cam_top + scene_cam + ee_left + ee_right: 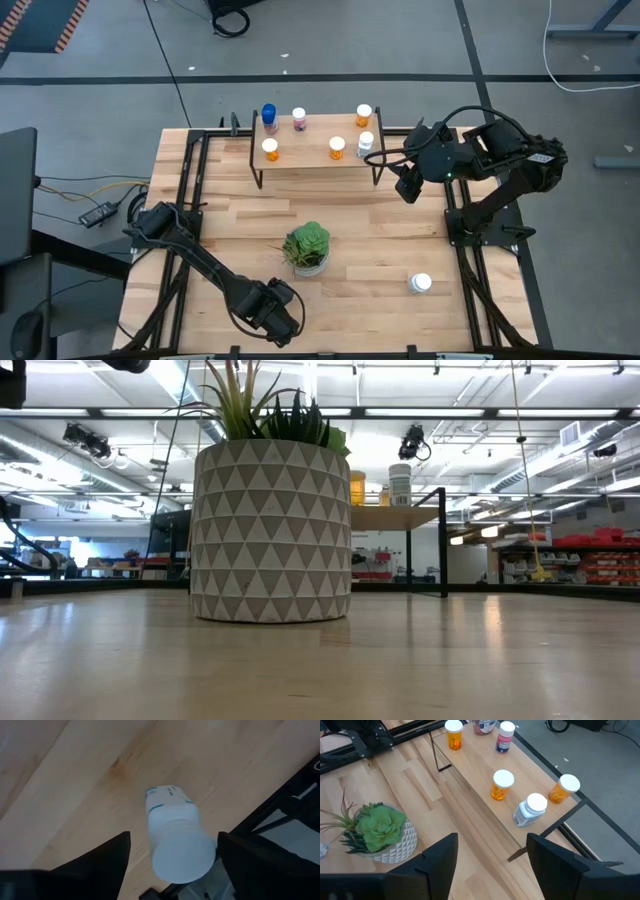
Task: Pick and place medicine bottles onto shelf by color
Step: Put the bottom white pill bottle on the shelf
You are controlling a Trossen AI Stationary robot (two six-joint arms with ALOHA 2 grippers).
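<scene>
The bench (pixel 400 250) fills the middle of the high view, a pale plank top with black rails along its sides. Toward its top centre stands the shelf (pixel 315 152), a small wood board on thin black legs, already carrying six medicine bottles: a blue bottle (pixel 268 116) and a pinkish bottle (pixel 299 119) at the upper left of the board, three orange-bodied ones, and a white bottle on the shelf (pixel 366 144) at its right end. The potted plant (pixel 307 248) sits near the bench's middle.

The right gripper (pixel 407 186) hangs just right of the shelf, fingers spread with nothing between them. The left gripper (pixel 282 318) is low at the bottom centre of the high view; in its wrist view the fingers (pixel 95 865) stand apart on either side of a white bottle (pixel 175 837) standing upright on the wood, not yet pinching it. Another white bottle, standing (pixel 420 283), waits at the lower right of the bench.

These bottles look light, rigid plastic with smooth, slippery round walls. A standing one will likely tip if nudged from one side only, so the hold should fall across the mid-body, both fingers meeting the label band squarely, clear of the cap.
</scene>
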